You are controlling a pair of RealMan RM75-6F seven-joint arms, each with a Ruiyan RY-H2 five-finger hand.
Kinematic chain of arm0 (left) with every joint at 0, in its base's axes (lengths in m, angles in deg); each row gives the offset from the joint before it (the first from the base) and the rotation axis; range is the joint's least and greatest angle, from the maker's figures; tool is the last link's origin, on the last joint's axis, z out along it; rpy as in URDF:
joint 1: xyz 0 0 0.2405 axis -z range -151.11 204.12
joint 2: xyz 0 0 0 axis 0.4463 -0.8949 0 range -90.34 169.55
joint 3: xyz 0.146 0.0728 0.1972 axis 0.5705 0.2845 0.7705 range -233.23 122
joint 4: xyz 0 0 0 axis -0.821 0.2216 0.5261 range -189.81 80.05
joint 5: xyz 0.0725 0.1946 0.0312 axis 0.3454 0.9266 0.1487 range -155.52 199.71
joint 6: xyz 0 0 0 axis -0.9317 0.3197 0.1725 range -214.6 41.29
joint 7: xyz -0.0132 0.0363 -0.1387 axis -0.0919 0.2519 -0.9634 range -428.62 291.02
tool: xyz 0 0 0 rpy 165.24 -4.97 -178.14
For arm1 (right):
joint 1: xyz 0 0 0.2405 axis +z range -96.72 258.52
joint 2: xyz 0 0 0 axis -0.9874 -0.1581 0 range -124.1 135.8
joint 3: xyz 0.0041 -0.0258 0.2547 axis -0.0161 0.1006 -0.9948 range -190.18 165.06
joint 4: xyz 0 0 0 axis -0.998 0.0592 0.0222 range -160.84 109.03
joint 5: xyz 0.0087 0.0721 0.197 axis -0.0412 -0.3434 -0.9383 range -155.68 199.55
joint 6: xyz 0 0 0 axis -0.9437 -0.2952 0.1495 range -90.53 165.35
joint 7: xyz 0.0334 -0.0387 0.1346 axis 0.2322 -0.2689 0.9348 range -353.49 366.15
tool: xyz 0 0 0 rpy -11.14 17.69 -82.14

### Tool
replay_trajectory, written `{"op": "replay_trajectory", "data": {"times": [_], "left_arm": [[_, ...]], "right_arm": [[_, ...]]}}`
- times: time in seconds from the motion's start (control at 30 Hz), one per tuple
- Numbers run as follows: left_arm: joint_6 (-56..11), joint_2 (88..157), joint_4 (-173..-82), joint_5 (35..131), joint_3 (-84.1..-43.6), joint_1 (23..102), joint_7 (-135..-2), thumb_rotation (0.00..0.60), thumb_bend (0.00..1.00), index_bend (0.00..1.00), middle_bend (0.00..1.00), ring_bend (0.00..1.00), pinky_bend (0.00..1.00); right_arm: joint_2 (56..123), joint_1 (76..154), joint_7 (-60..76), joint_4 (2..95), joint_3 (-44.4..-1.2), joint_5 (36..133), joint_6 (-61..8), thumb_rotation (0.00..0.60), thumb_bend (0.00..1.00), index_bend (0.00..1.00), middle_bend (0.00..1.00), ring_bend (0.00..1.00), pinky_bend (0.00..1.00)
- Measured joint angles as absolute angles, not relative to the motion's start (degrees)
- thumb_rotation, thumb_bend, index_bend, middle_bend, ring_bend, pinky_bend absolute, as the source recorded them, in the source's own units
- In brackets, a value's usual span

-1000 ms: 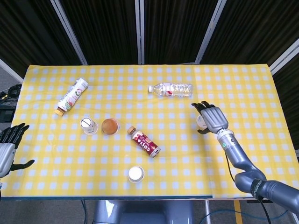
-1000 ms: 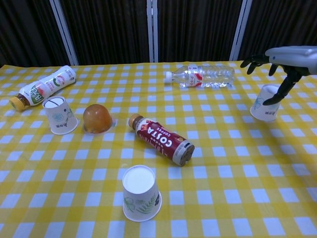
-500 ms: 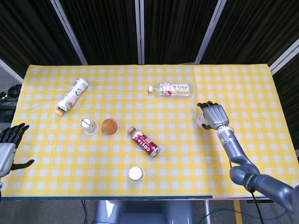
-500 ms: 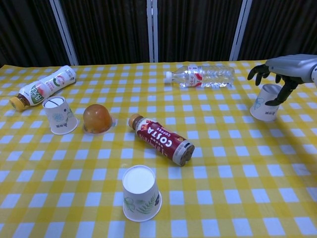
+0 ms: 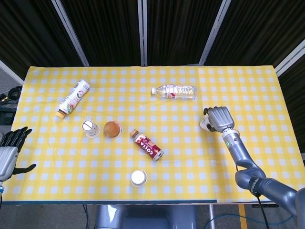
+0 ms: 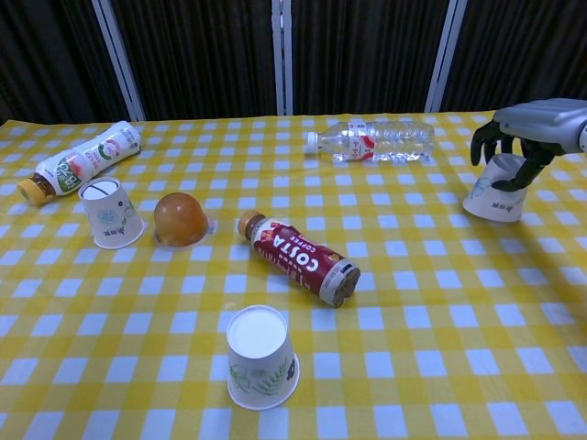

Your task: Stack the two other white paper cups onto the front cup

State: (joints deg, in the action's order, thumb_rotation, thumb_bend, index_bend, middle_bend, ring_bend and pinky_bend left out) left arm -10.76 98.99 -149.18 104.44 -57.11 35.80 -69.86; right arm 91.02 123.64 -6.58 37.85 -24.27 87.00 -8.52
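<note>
Coffee bottle (image 6: 299, 257) lies diagonal just behind front cup (image 6: 260, 357), blocking the straight back approach. Open desk (image 6: 440, 348) right of the coffee bottle; orange jelly cup (image 6: 179, 219) and left cup (image 6: 110, 213) crowd its left.

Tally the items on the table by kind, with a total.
Paper cups: 3 — front cup, left cup, right cup
Bottles: 3 — yogurt bottle, water bottle, Costa bottle
Orange jelly cup: 1
Total: 7
</note>
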Motion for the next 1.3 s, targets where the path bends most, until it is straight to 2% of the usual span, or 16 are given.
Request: {"op": "replay_trajectory", "data": {"times": [0.33,0.53,0.77,0.93,1.3], "left_arm": [[-10.2,98.6,-149.7,105.3,-56.9,35.7,-70.4,0.6,0.01,0.0,0.0,0.0,0.0],[-9.0,98.0,-150.4,106.5,-56.8,35.4,-71.2,0.6,0.01,0.0,0.0,0.0,0.0],[-7.8,97.3,-151.2,107.6,-56.6,35.0,-72.3,0.6,0.01,0.0,0.0,0.0,0.0],[-7.6,96.8,-151.2,107.7,-56.5,34.8,-73.3,0.6,0.01,0.0,0.0,0.0,0.0],[-8.3,96.1,-150.6,107.2,-56.7,35.0,-75.9,0.6,0.01,0.0,0.0,0.0,0.0]], "right_arm": [[81.5,121.4,-1.2,52.7,-23.1,98.2,-15.9,0.6,0.27,0.4,0.48,0.41,0.48],[74.0,119.6,0.3,66.4,-20.5,109.1,-21.6,0.6,0.27,0.4,0.49,0.41,0.48],[69.5,119.0,1.0,76.5,-17.1,124.4,-27.3,0.6,0.27,0.4,0.48,0.41,0.48],[69.5,120.4,-1.8,81.2,-16.7,126.9,-26.5,0.6,0.27,0.4,0.47,0.41,0.48],[76.2,125.8,-12.8,84.5,-18.5,125.7,-16.6,0.6,0.27,0.4,0.46,0.41,0.48]]}}
